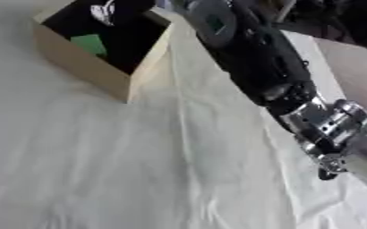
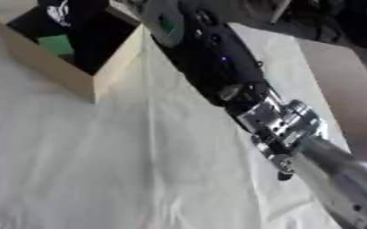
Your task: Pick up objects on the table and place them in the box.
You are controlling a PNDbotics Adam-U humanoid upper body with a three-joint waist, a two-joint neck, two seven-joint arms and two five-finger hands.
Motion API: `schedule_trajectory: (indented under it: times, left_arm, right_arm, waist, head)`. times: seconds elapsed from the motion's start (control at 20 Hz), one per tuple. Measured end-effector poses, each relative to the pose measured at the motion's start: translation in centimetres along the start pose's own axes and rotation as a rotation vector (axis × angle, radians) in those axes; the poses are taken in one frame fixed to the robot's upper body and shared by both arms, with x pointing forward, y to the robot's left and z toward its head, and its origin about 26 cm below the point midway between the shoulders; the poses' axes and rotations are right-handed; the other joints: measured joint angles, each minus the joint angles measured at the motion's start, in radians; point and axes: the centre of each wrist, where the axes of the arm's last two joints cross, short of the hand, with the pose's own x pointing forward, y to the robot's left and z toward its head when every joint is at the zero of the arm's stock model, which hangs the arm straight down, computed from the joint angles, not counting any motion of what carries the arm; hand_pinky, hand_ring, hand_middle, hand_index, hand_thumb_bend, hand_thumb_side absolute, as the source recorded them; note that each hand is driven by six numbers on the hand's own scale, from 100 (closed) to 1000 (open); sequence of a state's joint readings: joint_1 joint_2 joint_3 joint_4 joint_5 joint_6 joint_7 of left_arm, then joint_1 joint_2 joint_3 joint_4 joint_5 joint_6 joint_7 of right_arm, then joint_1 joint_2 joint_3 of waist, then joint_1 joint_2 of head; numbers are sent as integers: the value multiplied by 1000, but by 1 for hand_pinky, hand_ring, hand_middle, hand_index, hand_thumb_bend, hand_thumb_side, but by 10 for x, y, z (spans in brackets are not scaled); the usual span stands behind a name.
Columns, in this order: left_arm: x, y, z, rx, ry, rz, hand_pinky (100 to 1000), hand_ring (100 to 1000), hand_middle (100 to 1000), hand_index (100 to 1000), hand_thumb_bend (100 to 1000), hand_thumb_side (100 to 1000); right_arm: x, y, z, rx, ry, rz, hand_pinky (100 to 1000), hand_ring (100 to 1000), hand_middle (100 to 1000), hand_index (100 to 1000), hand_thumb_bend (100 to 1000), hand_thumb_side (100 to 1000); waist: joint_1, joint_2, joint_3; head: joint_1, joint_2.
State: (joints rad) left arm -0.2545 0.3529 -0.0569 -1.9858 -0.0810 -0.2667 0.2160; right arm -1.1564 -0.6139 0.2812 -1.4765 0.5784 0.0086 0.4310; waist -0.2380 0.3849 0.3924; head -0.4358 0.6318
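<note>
A cardboard box point(image 1: 77, 65) with a dark inside stands at the upper left on the white cloth. Something green point(image 1: 89, 44) lies inside it. My right arm point(image 1: 257, 67) runs from the lower right up to the box. Its hand point(image 1: 130, 6) shows as a dark shape over the box's far side at the top edge, mostly cut off. A black thing with a white mark point(image 1: 104, 12) is right by the hand, above the box's opening. Whether the hand holds it is hidden. My left hand does not show.
White wrinkled cloth point(image 1: 139, 170) covers the table in front of the box and to its left. A brown surface point(image 1: 359, 76) lies past the cloth's right edge. Dark clutter sits at the far top right.
</note>
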Motion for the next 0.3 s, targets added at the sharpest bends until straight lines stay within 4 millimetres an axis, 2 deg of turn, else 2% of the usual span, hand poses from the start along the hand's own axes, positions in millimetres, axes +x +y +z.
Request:
schedule_trajectory:
  times: [0.3]
  left_arm:
    - [0, 2, -1, 13, -7, -12, 576, 738, 765, 827, 228, 601]
  right_arm:
    - [17, -30, 55, -192, -36, -88, 797, 793, 672, 859, 100, 271]
  waist:
    - [0, -10, -11]
  head:
    - [84, 5]
